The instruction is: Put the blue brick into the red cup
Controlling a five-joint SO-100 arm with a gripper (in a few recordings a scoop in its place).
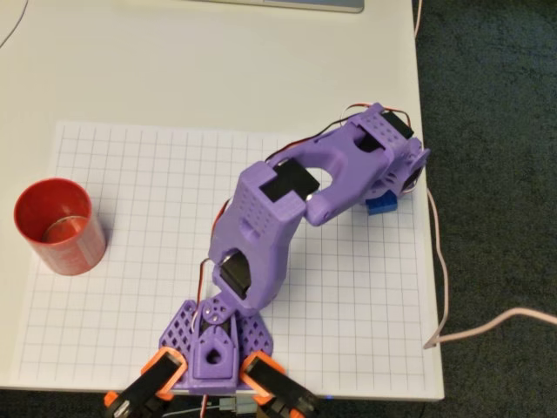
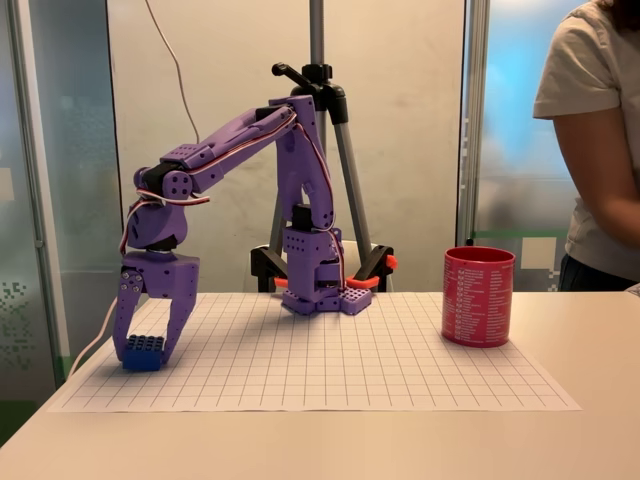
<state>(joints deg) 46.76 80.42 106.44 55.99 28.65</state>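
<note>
The blue brick (image 2: 144, 352) rests on the grid sheet at the left of the fixed view. My purple gripper (image 2: 146, 350) points straight down over it, with one finger against each side of it. From overhead, the blue brick (image 1: 381, 207) peeks out under the arm's wrist (image 1: 383, 148) near the sheet's right edge. The red cup (image 1: 57, 226) stands upright at the sheet's far left edge in the overhead view, far from the gripper. It is the red cup (image 2: 478, 297) at the right of the fixed view.
The white grid sheet (image 1: 157, 296) covers part of the table, and my arm's base (image 1: 213, 344) is clamped at its near edge. Close to the brick is the table's right edge (image 1: 428, 261), where a cable hangs. A person (image 2: 600, 150) stands behind the cup. A tripod (image 2: 320, 150) stands behind the base.
</note>
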